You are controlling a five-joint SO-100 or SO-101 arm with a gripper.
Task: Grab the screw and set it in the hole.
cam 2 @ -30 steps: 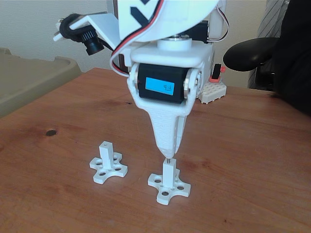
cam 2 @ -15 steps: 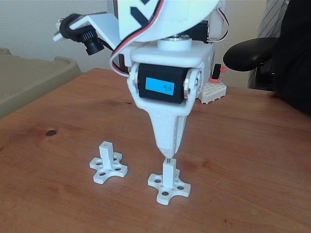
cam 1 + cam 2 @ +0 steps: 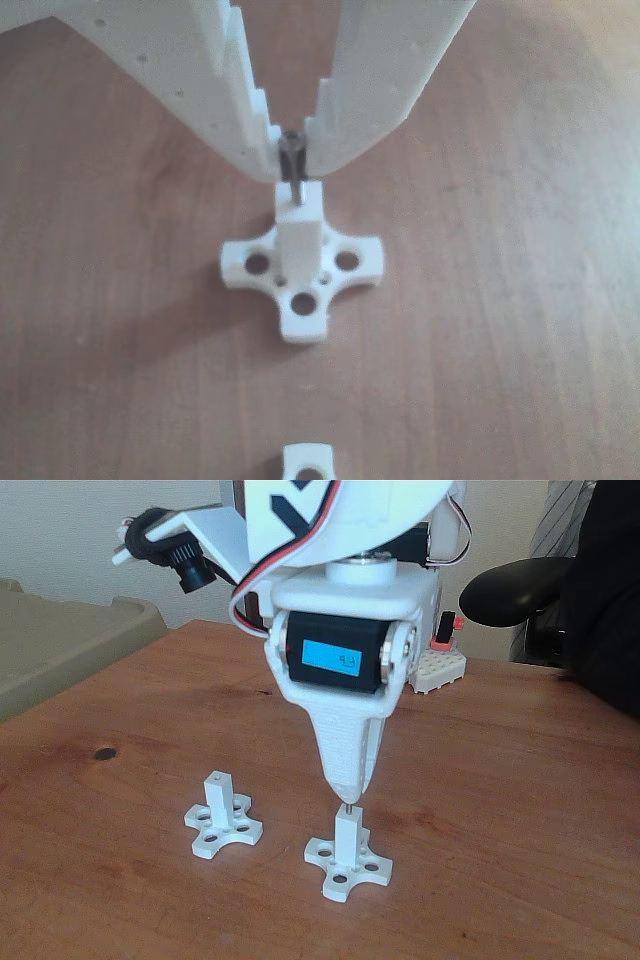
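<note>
The white two-finger pincer (image 3: 291, 150) is closed on the head of the thin silver metal screw (image 3: 293, 172), which hangs upright between its fingertips. In the other view the screw's shaft reaches down to the small round hole (image 3: 298, 208) in the top face of the white square post (image 3: 299, 245); how far it has entered cannot be told. The post rises from a cross-shaped white base (image 3: 300, 285) with larger round holes, resting on the brown wooden table (image 3: 500, 810). In the fixed view the pincer (image 3: 346, 792) points straight down over that post (image 3: 347, 832), and a second white post on a cross base (image 3: 222, 820) stands to its left, apart.
</note>
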